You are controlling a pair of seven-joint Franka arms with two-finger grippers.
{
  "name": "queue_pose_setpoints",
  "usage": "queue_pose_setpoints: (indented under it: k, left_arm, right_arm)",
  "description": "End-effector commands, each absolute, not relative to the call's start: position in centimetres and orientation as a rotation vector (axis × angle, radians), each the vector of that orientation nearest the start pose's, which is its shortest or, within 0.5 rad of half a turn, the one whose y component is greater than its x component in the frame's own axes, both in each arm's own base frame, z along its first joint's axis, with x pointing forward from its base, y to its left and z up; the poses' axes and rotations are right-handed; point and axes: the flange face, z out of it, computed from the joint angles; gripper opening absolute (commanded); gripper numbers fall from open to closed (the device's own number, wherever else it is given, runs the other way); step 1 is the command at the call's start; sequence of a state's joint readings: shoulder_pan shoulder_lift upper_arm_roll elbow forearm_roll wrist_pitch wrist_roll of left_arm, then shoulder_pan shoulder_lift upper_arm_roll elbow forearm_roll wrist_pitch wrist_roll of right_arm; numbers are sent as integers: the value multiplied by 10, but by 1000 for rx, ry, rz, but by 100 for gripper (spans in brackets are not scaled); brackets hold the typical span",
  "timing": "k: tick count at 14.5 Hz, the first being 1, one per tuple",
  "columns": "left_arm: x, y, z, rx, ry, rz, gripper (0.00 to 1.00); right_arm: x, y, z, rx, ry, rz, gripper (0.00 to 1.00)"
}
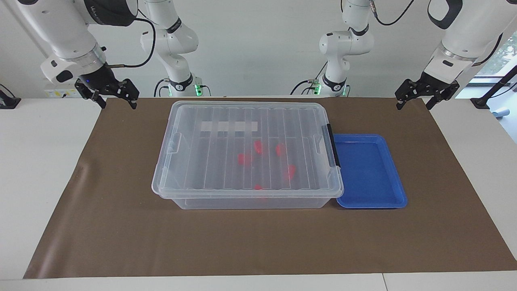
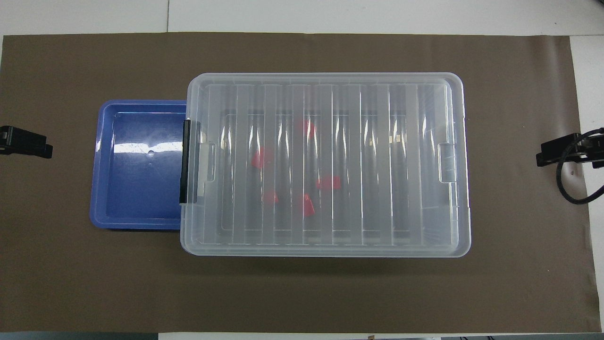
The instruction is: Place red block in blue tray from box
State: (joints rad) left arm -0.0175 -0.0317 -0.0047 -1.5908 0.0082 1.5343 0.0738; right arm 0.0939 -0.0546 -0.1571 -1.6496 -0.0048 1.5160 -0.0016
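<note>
The box (image 1: pixel 210 161) stands in the middle of the brown mat with its ribbed clear lid on; it also shows in the overhead view (image 2: pixel 401 165). Several red blocks (image 1: pixel 244 158) lie inside it, seen through the lid (image 2: pixel 261 158). The blue tray (image 1: pixel 369 169) lies empty beside the box, touching its black-clip end, toward the left arm's end of the table (image 2: pixel 137 189). My left gripper (image 1: pixel 414 106) hangs open and empty over the mat's edge at its end (image 2: pixel 28 144). My right gripper (image 1: pixel 116 104) hangs open and empty over the mat's edge at its own end (image 2: pixel 557 153). Both arms wait.
The brown mat (image 1: pixel 121 234) covers most of the white table. A black clip handle (image 1: pixel 333 145) closes the box end next to the tray. A white strip label (image 1: pixel 228 126) shows on the box.
</note>
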Motion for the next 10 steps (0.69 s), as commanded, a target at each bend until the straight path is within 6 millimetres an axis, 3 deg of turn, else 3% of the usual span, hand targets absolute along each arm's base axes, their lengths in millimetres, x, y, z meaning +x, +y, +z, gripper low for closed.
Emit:
queue_pose_setpoints:
  k: [1, 10]
  left_arm:
    - [534, -8, 630, -3114, 150, 49, 100]
    - [534, -8, 630, -3114, 150, 49, 100]
  right_arm:
    - [530, -41, 611, -3136, 64, 114, 100]
    - [533, -40, 611, -3131, 81, 63, 100]
